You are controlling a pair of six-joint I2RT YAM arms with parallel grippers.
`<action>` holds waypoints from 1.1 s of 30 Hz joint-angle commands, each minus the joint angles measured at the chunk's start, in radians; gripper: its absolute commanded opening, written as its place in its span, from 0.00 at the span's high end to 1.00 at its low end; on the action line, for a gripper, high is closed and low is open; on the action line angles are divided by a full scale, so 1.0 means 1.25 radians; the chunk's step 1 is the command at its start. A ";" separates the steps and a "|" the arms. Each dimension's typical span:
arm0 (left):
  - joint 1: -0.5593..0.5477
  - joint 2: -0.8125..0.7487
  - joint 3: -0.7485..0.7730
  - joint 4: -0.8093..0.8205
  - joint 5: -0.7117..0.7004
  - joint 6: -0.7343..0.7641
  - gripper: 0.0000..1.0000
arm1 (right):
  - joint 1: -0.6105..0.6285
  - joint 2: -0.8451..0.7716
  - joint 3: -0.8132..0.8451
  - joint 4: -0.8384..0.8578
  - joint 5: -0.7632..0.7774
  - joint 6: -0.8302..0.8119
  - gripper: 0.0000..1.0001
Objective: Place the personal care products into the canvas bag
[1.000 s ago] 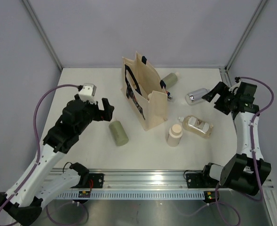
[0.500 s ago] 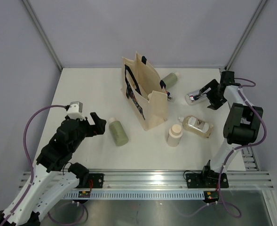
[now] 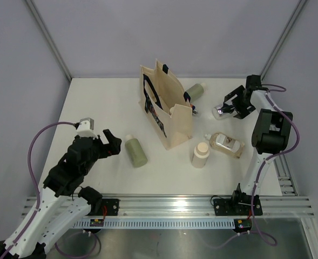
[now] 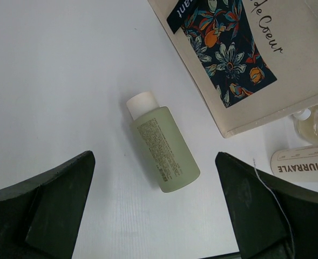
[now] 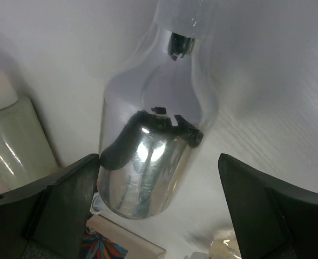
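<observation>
R gripper (image 5: 159, 183), spread wide, straddles silver bottle (image 5: 148, 156) (on its side).

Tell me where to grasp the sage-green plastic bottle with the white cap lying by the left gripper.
Grip the sage-green plastic bottle across mid-body, from above, left gripper straddling its width. It lies on its side, so the long round body offers two free flanks; the white cap is narrower.

A beige canvas bag (image 3: 177, 128) printed with a navy, orange-flowered panel, a sage-green bottle (image 4: 164, 148) capped in white and a mirror-silver bottle (image 5: 148, 156) are shown.
</observation>
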 commanded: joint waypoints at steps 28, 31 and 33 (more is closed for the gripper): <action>0.002 0.010 -0.043 0.017 0.038 -0.152 0.01 | -0.026 0.126 0.102 -0.155 -0.100 -0.210 0.49; 0.002 0.007 -0.049 0.017 0.045 -0.158 0.01 | -0.060 0.110 0.086 -0.132 -0.202 -0.257 0.79; 0.002 0.007 -0.055 0.023 0.051 -0.169 0.01 | -0.076 0.086 0.072 -0.119 -0.309 -0.318 0.92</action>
